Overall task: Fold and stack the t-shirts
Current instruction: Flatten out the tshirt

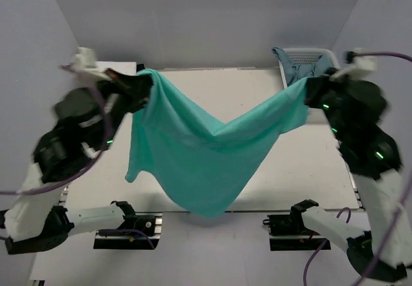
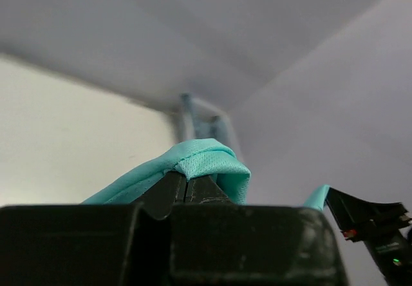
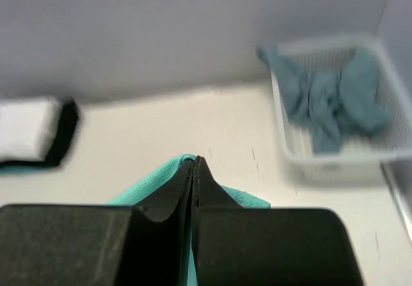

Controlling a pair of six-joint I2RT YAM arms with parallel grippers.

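A turquoise-green t-shirt (image 1: 206, 147) hangs in the air between both arms, sagging in the middle above the table. My left gripper (image 1: 143, 87) is shut on its left top edge; the cloth (image 2: 209, 160) folds over the closed fingertips in the left wrist view. My right gripper (image 1: 310, 87) is shut on its right top edge; the cloth (image 3: 158, 183) shows beside the closed fingers in the right wrist view. A stack of folded shirts, white over black (image 3: 35, 134), lies at the far left of the right wrist view.
A white lattice basket (image 1: 327, 55) with blue-grey cloth (image 3: 328, 102) in it stands at the back right corner. The cream table (image 1: 212, 86) is enclosed by grey walls. The arm bases (image 1: 125, 225) sit at the near edge.
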